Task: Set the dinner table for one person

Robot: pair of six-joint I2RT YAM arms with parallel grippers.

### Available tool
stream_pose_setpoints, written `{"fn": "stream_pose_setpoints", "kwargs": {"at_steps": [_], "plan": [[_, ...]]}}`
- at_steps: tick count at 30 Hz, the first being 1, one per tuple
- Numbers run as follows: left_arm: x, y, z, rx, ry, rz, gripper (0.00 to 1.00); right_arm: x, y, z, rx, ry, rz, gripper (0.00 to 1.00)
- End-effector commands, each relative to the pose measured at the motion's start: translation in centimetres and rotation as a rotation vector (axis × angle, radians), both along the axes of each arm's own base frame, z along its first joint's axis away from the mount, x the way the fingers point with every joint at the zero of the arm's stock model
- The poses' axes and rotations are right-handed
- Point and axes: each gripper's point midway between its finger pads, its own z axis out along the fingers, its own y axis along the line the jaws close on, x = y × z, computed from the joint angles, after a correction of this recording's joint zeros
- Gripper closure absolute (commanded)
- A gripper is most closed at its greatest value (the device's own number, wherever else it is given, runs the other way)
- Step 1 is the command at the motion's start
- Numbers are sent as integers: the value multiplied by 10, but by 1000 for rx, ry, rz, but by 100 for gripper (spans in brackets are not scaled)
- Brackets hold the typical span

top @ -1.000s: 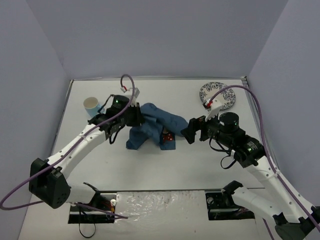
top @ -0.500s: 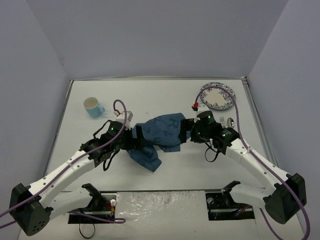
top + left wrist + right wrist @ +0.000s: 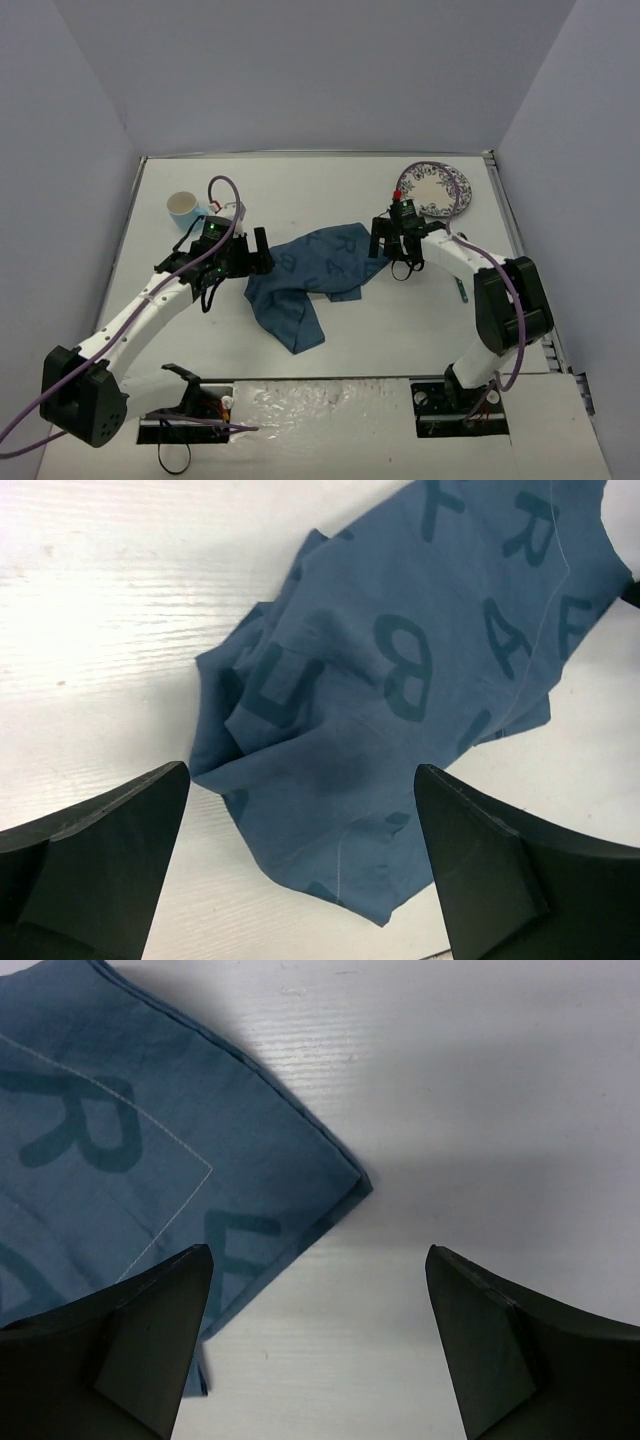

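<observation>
Worktop: big flat white worktop (image 3: 330, 190), lying level.
Cloth: your crumpled blue cloth with letters (image 3: 310, 275) runs from near-left to far-right.
Left hand (image 3: 300, 780): wide open, empty.
Right hand (image 3: 318, 1260): open, empty.

White arms (image 3: 135, 318), black joints, black left pincer (image 3: 302, 772) and right pincer (image 3: 318, 1250), purple cables (image 3: 213, 186).

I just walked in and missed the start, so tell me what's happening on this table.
Two robot arms are spreading a blue lettered placemat on the white dinner table. The left gripper is open at the cloth's bunched left end, the right gripper open over its right corner; neither grips it. The right half lies fairly flat. A blue cup stands far left and a patterned plate far right, both off the mat.
</observation>
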Motion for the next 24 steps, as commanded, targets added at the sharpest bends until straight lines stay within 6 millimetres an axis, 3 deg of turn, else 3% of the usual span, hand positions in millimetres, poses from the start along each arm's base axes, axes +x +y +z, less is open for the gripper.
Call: {"fn": "stream_pose_setpoints", "kwargs": {"at_steps": [1,8,12,18,23,24], "plan": [[5,-23,13,-90,-36,-76,9,41,7,5,-9,-89,-47,18],[-4,-19,7,-89,-12,-72,10,40,5,-26,-43,-29,-60,25],[-12,-19,8,-81,10,-87,9,42,7,-33,-40,-33,-63,32],[-43,-27,-3,-44,93,-131,9,32,18,-37,-5,-2,-38,55],[-75,-42,-17,-29,171,-160,10,33,23,-31,8,11,-12,97],[-80,-44,-21,-29,187,-162,10,36,22,-27,4,5,-11,100]]}}
